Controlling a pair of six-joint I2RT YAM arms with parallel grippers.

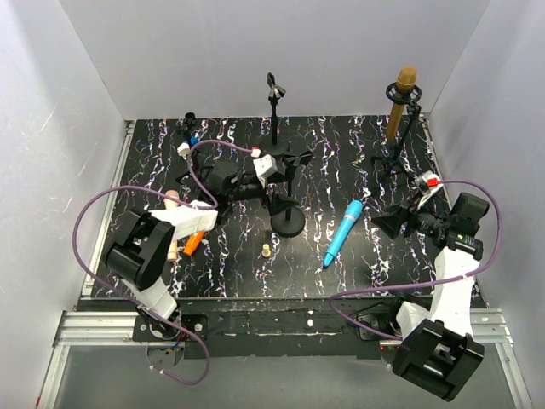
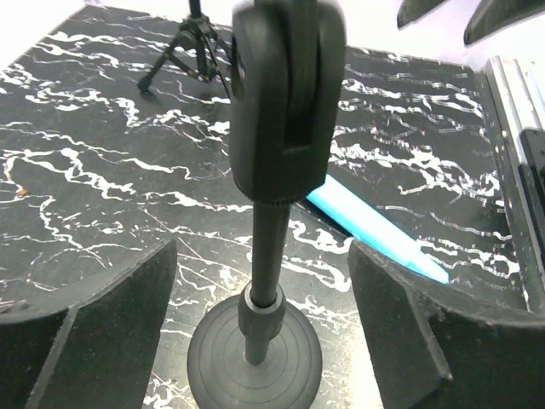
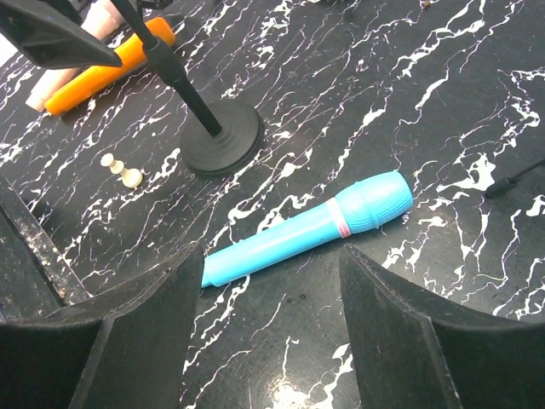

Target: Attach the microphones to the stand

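Note:
A light blue microphone [image 1: 345, 232] lies flat on the table right of the round-based stand [image 1: 288, 223]. An orange microphone [image 1: 193, 243] and a pale pink one [image 3: 53, 79] lie side by side at the left, partly under my left arm. A golden-brown microphone [image 1: 404, 100] sits upright in the tripod stand [image 1: 398, 149] at the back right. My left gripper [image 2: 260, 341] is open, its fingers either side of the round-based stand's pole [image 2: 268, 247] without touching it, below the empty clip [image 2: 285, 102]. My right gripper [image 3: 272, 324] is open just short of the blue microphone [image 3: 306, 230].
A tiny beige peg [image 1: 266, 250] lies in front of the round base. Another stand with an empty clip [image 1: 274, 106] rises at the back centre. A small stand [image 1: 192, 128] is at the back left. White walls close three sides.

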